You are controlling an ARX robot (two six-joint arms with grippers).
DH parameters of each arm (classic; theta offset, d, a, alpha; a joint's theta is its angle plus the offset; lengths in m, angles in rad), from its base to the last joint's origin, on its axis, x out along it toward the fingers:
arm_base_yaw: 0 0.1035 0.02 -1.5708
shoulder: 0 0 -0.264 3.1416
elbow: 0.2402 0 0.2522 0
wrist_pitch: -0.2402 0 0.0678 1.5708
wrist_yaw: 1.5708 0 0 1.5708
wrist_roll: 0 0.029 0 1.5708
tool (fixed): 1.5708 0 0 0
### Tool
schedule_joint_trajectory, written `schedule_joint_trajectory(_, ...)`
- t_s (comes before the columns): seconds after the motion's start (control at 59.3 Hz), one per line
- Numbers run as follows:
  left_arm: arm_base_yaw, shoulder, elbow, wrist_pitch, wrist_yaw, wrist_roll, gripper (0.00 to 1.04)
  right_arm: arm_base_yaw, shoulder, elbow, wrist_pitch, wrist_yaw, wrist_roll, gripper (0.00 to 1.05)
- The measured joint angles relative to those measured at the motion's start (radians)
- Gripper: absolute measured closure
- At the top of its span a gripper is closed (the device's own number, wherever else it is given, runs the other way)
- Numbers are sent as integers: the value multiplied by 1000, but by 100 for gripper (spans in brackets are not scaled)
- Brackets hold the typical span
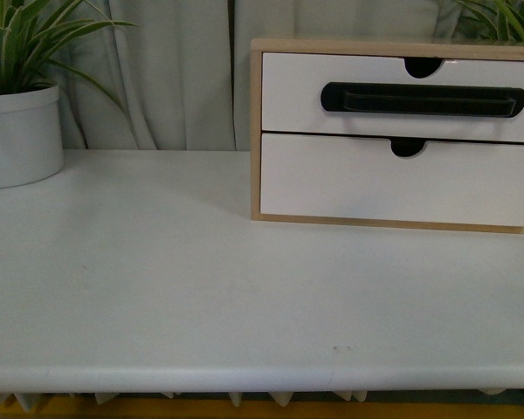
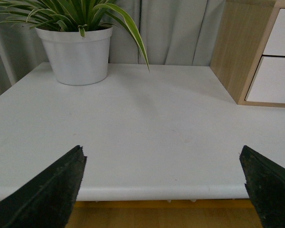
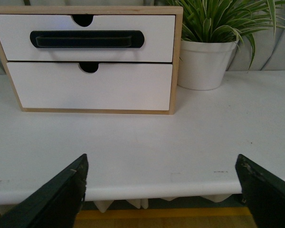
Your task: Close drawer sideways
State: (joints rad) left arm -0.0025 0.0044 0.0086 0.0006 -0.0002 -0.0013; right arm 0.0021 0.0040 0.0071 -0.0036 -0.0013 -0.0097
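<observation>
The drawer (image 1: 393, 94) is the upper of two in a small light-wood cabinet (image 1: 256, 131) standing toward the right rear of the white bench (image 1: 201, 288). Its white front carries a long black bar handle (image 1: 417, 99) and a half-round notch in the top edge, and it sits about level with the frame in the front view. The lower drawer (image 1: 393, 182) is plain white with a notch only. The cabinet's right end is cut off in the front view; the right wrist view shows it whole, and the left wrist view shows only one wooden side and a sliver of the two fronts.

The left gripper (image 2: 164, 190) hangs by the near edge of the bench with its two dark fingers (image 2: 52, 194) spread wide apart, holding nothing and touching nothing. The right gripper (image 3: 161, 190) is likewise wide apart and empty, facing the cabinet from well back, above the bench's near edge. Only the fingertips show in each wrist view; neither arm appears in the front view.

There are two potted plants in white pots: one (image 1: 17, 131) at the left rear of the bench, the other (image 3: 206, 61) just beside the cabinet's right side, where only leaf tips show in the front view. Pale curtains (image 1: 175, 78) hang behind.
</observation>
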Motion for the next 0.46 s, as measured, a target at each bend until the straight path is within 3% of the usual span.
schedule_joint_trajectory(0.455,0,0,0,0,0,0,6,0,0,0,0,0,0,9)
